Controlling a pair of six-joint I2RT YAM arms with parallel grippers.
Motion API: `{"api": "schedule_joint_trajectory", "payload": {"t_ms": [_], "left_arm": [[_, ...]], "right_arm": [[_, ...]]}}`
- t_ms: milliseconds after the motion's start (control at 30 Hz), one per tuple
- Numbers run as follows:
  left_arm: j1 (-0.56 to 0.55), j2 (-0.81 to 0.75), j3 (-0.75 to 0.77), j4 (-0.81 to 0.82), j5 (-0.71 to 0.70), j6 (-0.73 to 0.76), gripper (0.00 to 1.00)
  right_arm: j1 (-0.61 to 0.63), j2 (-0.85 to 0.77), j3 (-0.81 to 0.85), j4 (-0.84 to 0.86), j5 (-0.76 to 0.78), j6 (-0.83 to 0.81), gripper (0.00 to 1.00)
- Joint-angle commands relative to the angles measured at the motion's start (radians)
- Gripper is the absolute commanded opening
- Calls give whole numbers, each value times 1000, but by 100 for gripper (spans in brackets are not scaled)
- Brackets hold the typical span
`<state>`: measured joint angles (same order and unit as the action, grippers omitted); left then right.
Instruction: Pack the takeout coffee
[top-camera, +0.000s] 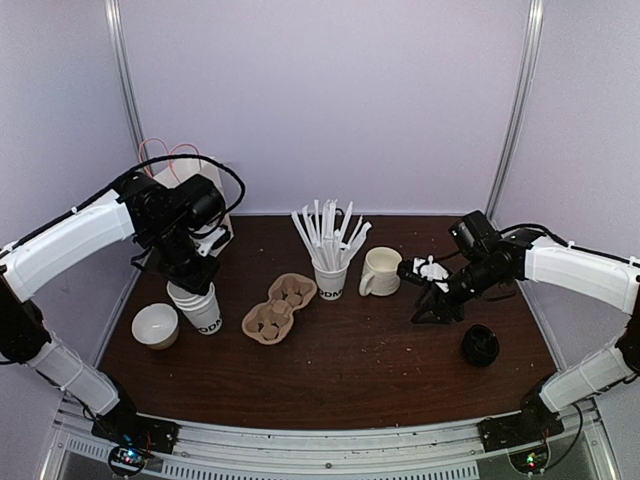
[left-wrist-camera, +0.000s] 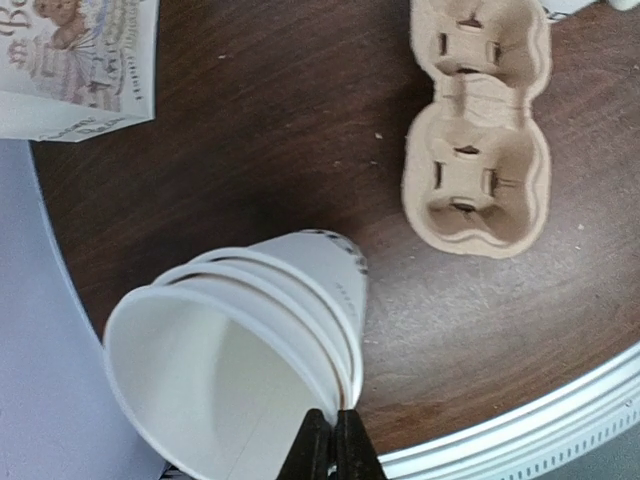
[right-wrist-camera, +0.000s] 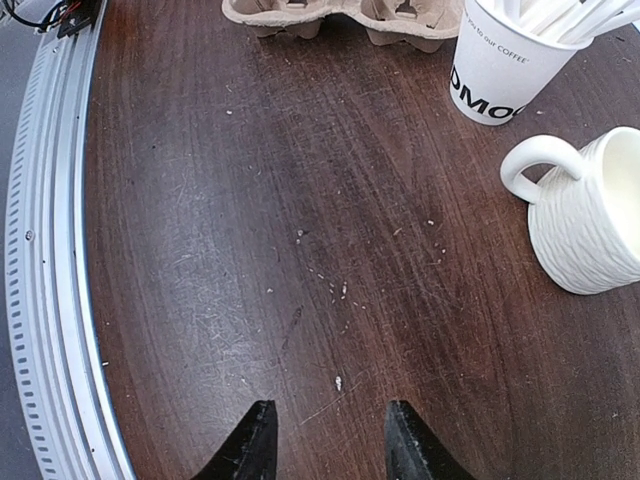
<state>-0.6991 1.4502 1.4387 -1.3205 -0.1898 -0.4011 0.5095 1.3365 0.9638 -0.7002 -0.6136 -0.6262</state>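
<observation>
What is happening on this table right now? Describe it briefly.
The left gripper is pinched shut on the rim of a stack of white paper cups, beside the empty cardboard cup carrier. The right gripper hangs open over the table near the mug, holding nothing. A black lid lies on the table; nothing is packed yet.

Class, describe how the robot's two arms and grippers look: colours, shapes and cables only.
The left arm and right arm have smooth white link covers with black joints and wrists. A black cable loops over the left wrist. The left gripper and right gripper have slim, tapering black fingers.
</observation>
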Motion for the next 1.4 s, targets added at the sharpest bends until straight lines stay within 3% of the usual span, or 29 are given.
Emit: {"api": "schedule_joint_trajectory", "payload": {"t_ms": [0,33,133,200,267,333,400,433,467,533,600,667,767,867,933,1067,1133,1167,1200,1233,1267,1300,1333,1367], "left_arm": [[21,-13,1,105,264,14,0],[-8,-15,2,107,138,12,0],[-17,108,92,-154,-274,-13,0],[-10,65,73,-88,-75,28,0],[-40,28,42,-4,-130,16,0],[6,46,75,-22,8,26,0],[-25,47,68,4,-49,21,0],[4,48,63,27,120,25,0],[18,36,38,77,169,31,0],[-1,55,43,26,-88,34,0],[41,72,94,1,115,46,0],[14,7,33,111,42,45,0],[44,65,102,-26,-58,45,0],[44,26,76,25,12,48,0],[45,28,98,-3,-21,44,0],[51,29,98,-28,-61,51,0],[80,5,71,51,213,41,0],[75,-17,49,78,176,38,0],[69,-13,50,42,0,43,0],[99,8,70,-5,22,53,0],[159,16,72,4,252,63,0],[177,-8,49,58,325,52,0],[108,-33,41,74,159,40,0],[62,5,72,0,-100,45,0]], "right_arm": [[9,6,13,-6,0,-10,39],[9,6,11,-5,0,-12,39],[10,8,13,-6,4,-15,39],[11,9,13,-7,5,-15,39],[11,10,12,-7,4,-16,39],[12,14,14,-6,10,-18,39],[14,18,16,-7,9,-20,39],[15,18,16,-7,10,-19,39],[15,19,18,-11,11,-20,39],[17,17,16,-11,7,-22,39],[18,15,20,-11,7,-15,39],[24,13,34,2,-24,16,38],[77,46,115,18,-60,129,39],[174,131,247,-25,-95,185,36],[257,195,332,-50,-77,197,33],[339,309,436,-2,-96,239,38],[357,364,498,1,-118,260,40],[360,386,521,-2,-142,272,41],[361,402,535,-2,-168,282,42],[361,411,545,1,-181,292,42],[361,413,549,3,-183,297,43],[361,412,549,4,-182,297,43],[360,404,543,5,-178,290,43],[360,397,535,7,-169,284,43]]}}
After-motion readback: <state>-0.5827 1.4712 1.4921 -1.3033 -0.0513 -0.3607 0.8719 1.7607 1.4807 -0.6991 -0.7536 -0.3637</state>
